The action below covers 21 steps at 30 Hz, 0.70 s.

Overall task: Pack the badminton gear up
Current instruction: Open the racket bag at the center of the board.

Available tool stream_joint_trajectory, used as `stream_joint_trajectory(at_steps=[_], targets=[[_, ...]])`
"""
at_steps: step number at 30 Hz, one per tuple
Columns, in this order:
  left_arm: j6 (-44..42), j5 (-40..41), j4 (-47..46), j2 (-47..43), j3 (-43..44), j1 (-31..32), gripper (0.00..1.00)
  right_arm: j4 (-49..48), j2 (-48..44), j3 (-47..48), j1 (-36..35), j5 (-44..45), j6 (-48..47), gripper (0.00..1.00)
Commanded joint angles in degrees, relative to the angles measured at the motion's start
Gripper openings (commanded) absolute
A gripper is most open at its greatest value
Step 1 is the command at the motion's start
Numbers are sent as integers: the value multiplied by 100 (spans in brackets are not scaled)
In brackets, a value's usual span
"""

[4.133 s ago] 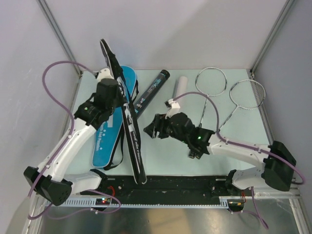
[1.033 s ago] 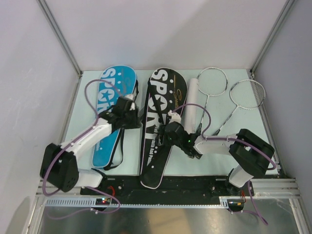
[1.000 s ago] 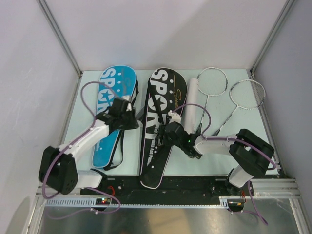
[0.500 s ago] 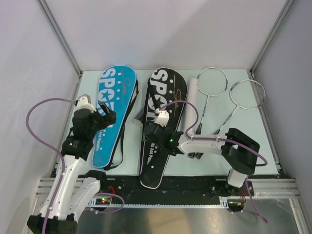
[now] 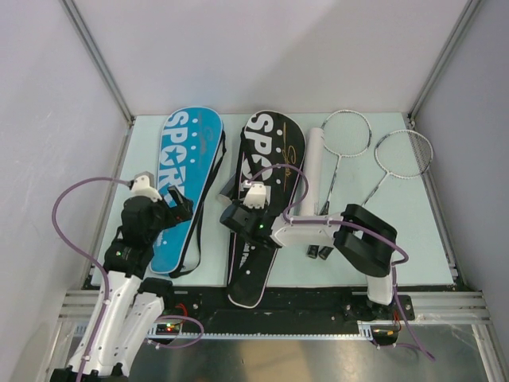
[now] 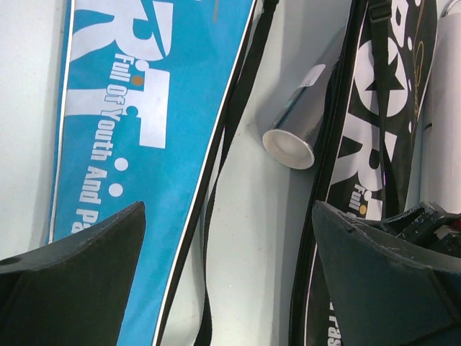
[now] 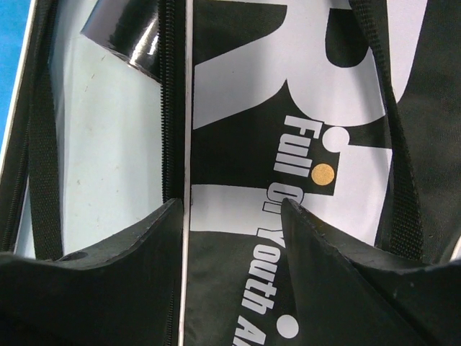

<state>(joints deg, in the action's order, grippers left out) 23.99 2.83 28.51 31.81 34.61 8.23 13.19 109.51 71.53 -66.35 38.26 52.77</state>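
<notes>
The blue "SPORT" cover (image 5: 180, 179) lies flat at the left, and the black "SPORT" cover (image 5: 268, 191) lies beside it in the middle. Between them lies the black tube (image 6: 305, 119), its white cap toward me. A white tube (image 5: 312, 167) and two silver rackets (image 5: 347, 132) (image 5: 404, 153) lie to the right. My left gripper (image 5: 178, 204) (image 6: 230, 288) hangs wide open above the blue cover's right edge and its strap, holding nothing. My right gripper (image 5: 234, 218) (image 7: 230, 249) is open low over the black cover's left zipper edge.
Black carry straps (image 6: 216, 238) trail along both covers' edges. The racket handles (image 5: 320, 251) end near the right arm's forearm. Metal corner posts (image 5: 95, 56) and grey walls close in the table on three sides.
My left arm has pulled back toward the near left and its jaws have opened wide. My right gripper has come down lower over the black cover's left edge.
</notes>
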Motion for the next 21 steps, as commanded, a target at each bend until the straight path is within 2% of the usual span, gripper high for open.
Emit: stream_joint_trajectory(at_steps=[1, 14, 21], targets=[[151, -35, -57, -73, -4, -32, 100, 289, 80, 292, -44, 384, 224, 62], [195, 397, 58, -408, 59, -32, 100, 432, 295, 668, -150, 523, 160, 63], [167, 334, 71, -386, 82, -30, 100, 1014, 676, 1031, -139, 638, 187, 63]])
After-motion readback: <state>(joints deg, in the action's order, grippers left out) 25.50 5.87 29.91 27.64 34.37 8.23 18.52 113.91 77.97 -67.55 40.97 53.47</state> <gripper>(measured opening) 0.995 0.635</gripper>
